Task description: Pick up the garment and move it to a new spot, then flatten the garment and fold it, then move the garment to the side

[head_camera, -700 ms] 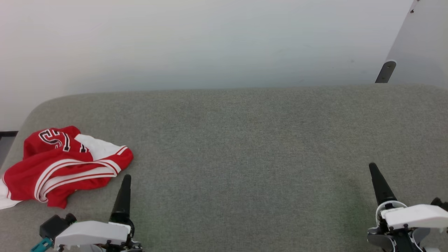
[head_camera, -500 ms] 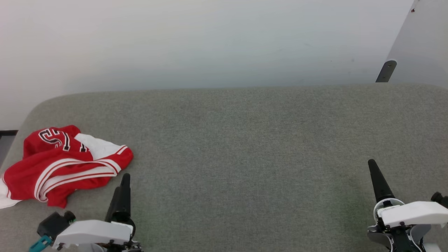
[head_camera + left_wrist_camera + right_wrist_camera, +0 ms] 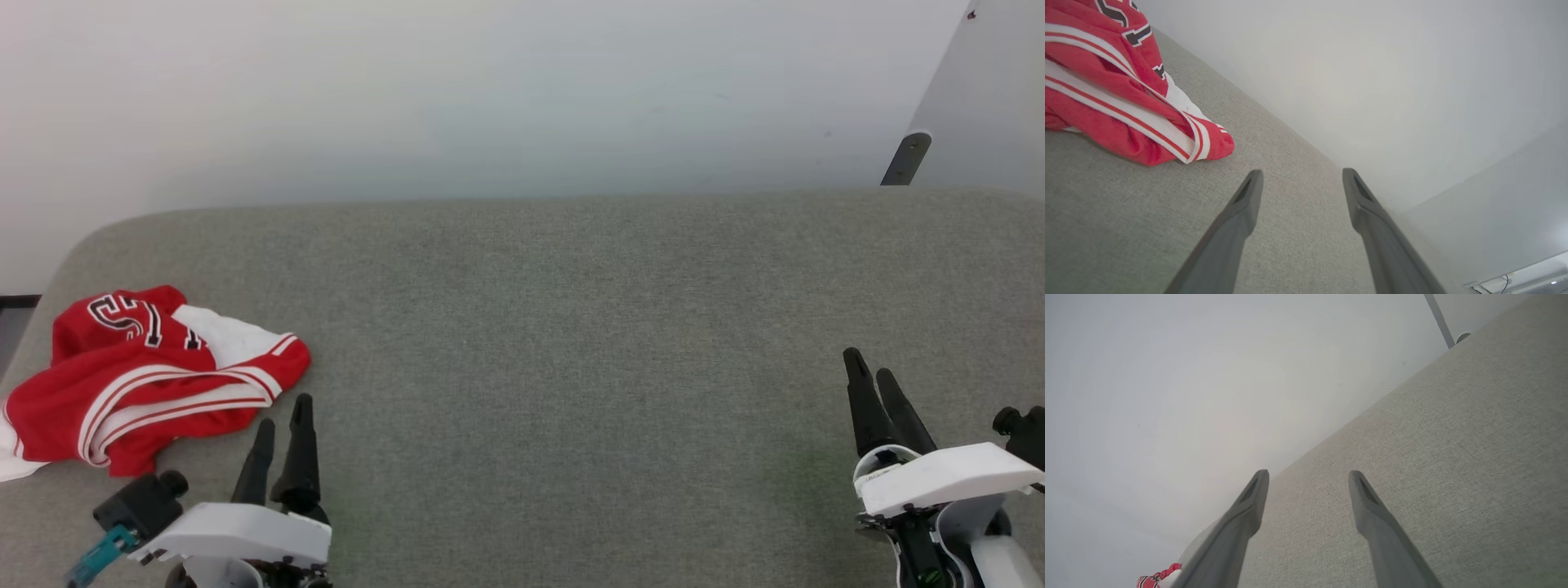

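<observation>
grey pad point(image 3: 571, 327) | garment point(image 3: 147, 376) crumpled far L | L tool point(image 3: 284, 412) low beside it, spread wide, empty; R tool point(image 3: 869, 365) same, well apart

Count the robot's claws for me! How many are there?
2. The left gripper sits at the lower left, open, near the red garment. The right gripper sits at the lower right, open, above the grey surface.

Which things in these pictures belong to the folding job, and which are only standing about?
Belong to the job:
- the garment, crumpled at the left end of the grey surface
- the left gripper, open, beside it, not touching
- the right gripper, open, far across the surface

Only standing about:
- the white wall
- the dark bracket at the upper right
</observation>
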You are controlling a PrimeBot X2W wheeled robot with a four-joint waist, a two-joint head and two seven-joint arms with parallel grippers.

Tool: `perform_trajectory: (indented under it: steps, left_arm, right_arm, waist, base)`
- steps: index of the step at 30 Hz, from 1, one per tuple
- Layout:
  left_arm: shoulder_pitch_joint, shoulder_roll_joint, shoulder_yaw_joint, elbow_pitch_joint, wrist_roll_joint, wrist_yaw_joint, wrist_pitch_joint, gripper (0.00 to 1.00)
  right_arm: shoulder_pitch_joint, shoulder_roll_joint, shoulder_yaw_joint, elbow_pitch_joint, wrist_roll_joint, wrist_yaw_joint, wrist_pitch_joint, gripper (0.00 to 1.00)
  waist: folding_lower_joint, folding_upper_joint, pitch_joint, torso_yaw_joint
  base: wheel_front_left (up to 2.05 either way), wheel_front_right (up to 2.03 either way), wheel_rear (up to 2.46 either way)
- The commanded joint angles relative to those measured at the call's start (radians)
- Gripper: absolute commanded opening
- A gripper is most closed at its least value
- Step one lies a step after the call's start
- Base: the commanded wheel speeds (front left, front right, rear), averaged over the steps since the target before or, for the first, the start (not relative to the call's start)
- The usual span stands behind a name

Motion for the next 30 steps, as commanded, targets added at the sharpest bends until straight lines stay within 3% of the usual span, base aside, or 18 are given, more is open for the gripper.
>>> perform_trajectory:
  steps: [1,30]
  left_arm:
    - [-0.017,0.005,-0.002,-0.017,0.047,0.004,-0.011,1.00]
    - [-0.015,0.020,0.005,-0.025,0.384,0.004,-0.092,1.00]
  right_arm:
    - [-0.031,-0.009,0.001,-0.014,-0.046,0.000,-0.011,1.00]
    - [-0.102,-0.011,0.001,0.068,-0.411,0.001,-0.092,1.00]
  waist:
    - [0.0000,0.0000,0.002,0.000]
    - [0.0000,0.0000,0.014,-0.005]
  base:
    - [0.00,0.00,0.00]
    - [0.00,0.00,0.00]
